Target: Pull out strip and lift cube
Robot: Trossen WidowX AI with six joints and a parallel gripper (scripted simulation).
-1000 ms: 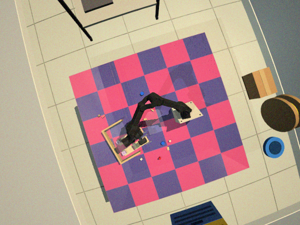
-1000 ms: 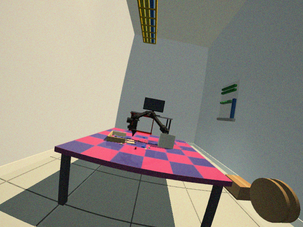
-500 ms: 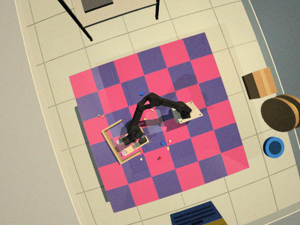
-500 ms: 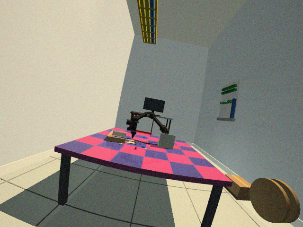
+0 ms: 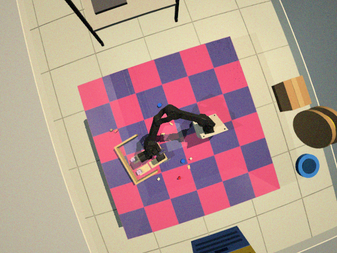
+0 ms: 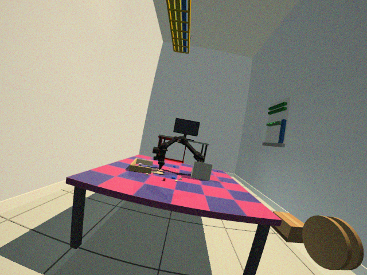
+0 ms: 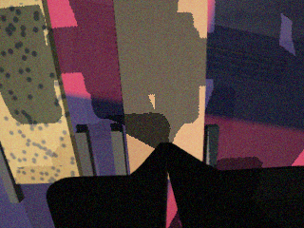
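Gripper (image 7: 166,157): fingers pressing together, gripping nothing | tips bearing down on plain tan strip (image 7: 190,138) | speckled strip (image 7: 33,142) lying alongside.

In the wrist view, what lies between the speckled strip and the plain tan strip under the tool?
Two short upright posts stand between the speckled strip and the plain tan strip, with bare checkered table top behind them. The shut tool presses on the plain strip.
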